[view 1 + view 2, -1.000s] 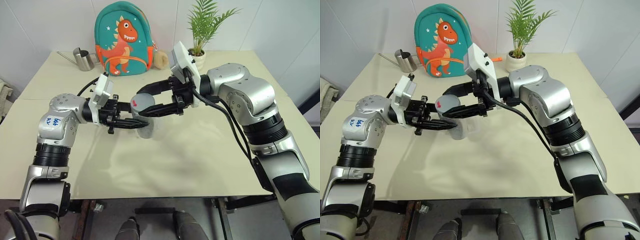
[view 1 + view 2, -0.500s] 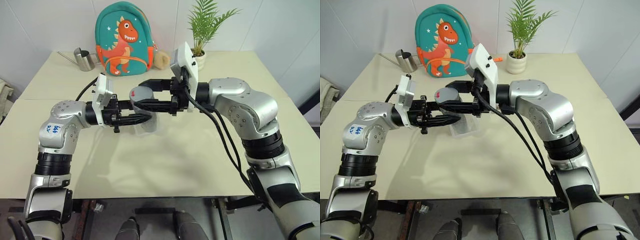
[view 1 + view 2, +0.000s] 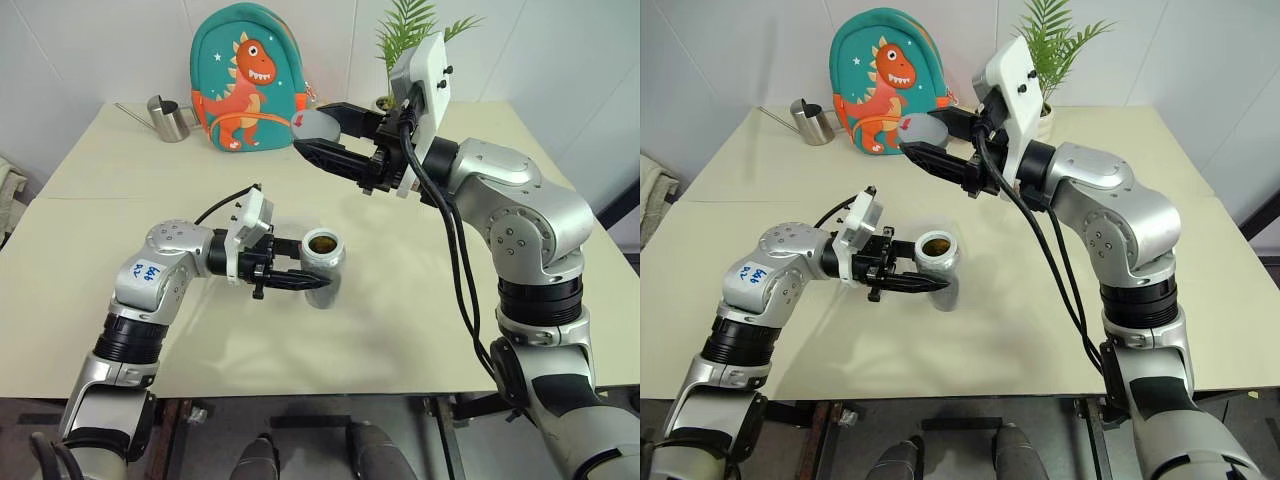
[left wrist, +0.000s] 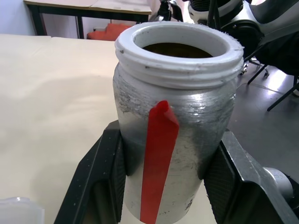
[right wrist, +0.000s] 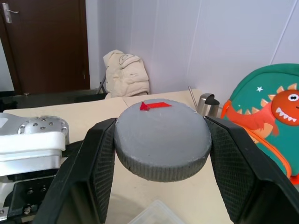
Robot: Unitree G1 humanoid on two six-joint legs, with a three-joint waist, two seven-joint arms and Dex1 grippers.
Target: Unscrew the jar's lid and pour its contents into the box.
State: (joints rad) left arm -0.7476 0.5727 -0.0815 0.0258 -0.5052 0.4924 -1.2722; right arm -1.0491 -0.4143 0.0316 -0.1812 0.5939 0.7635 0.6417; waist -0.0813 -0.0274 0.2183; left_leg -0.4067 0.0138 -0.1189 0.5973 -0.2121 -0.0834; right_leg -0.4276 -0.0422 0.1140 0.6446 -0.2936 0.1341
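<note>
Starting at the left: pinching the jar point(image 4: 173, 140) between the black fingers of the left gripper point(image 3: 305, 283), low over the tabletop point(image 3: 400, 320) and upright, mouth open, with the brown contents point(image 3: 320, 243) showing inside. Noting the rough silver-grey wall, the white threaded rim and the smooth red strip down the side; judging that a cylinder clamped on a curved wall could be twisting or sliding in the pads once tilted. Spotting a corner of the clear plastic box point(image 4: 18, 211) just beside the jar, thin-walled and rounded, so judging that pouring off-centre or too fast could be scattering the small bits over the rim onto the tabletop, or nudging the light box away. Moving right: clamping the round grey lid point(image 5: 161, 140), ribbed around its edge and marked with a red tab, between the fingers of the right gripper point(image 3: 318, 132), raised well above the jar; risking a drop into the box if released here.
</note>
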